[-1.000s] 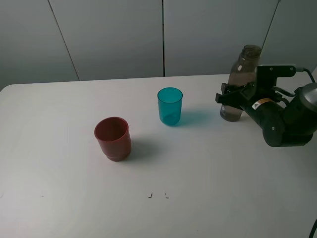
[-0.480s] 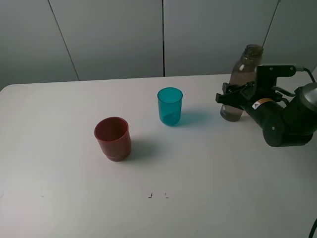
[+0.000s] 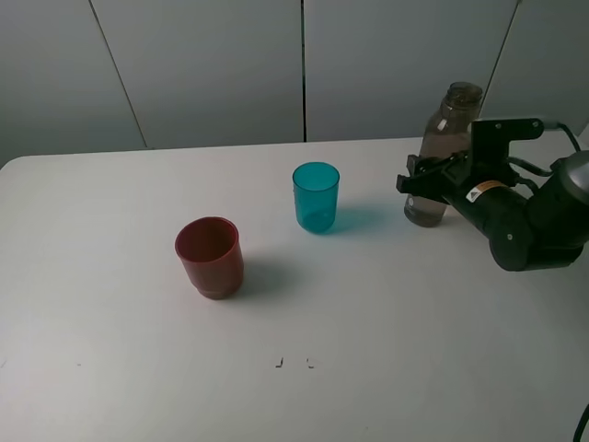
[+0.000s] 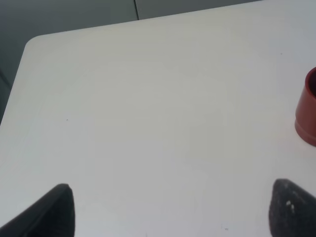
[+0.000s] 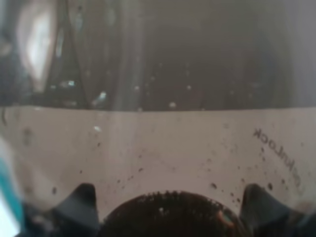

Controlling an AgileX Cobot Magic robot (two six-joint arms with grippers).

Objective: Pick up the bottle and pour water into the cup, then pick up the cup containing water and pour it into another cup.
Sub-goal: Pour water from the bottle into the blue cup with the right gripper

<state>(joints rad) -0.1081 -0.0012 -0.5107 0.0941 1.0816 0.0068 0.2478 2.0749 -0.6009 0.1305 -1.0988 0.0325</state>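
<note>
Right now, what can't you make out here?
Bottle: right gripper covers its middle in the exterior high view; the right wrist view is too close and blurred for a water level.
Left gripper: only two fingertips show, at the left wrist frame edge.
Red cup: cut off by that edge.
Teal cup: contents too small to tell, exterior high view.

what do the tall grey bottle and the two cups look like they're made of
Tall smoky grey-brown bottle: probably translucent plastic, background shows through. Narrow teal tumbler: translucent glossy plastic, tinted shadow. Squat red-brown cup: opaque plastic, likely, dull sheen.

Bottle (image 3: 444, 138) right, teal cup (image 3: 316, 197) centre, red cup (image 3: 210, 257) left.
</note>
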